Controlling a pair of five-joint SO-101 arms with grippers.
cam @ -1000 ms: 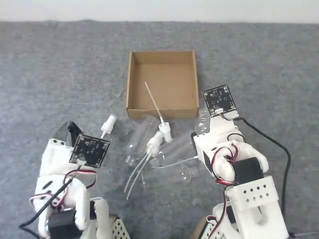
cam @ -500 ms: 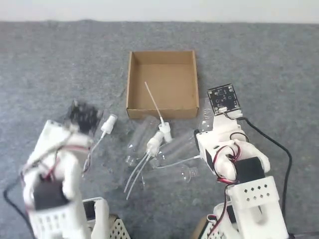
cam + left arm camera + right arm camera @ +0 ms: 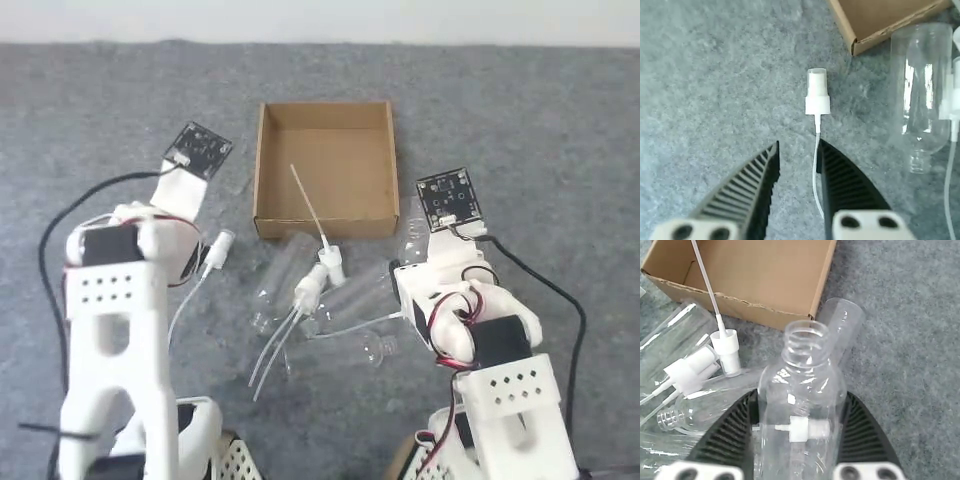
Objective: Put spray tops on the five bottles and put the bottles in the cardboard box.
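Now your left gripper (image 3: 798, 145), spread, is well above the tube of a spray top (image 3: 817, 92); your right gripper (image 3: 801, 396) pinches a bottle (image 3: 802, 375).

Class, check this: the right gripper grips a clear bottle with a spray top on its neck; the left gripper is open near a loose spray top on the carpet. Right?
No: the right wrist view shows the clear bottle in the right gripper with a bare, open neck. The left gripper is open near a loose spray top on the carpet.
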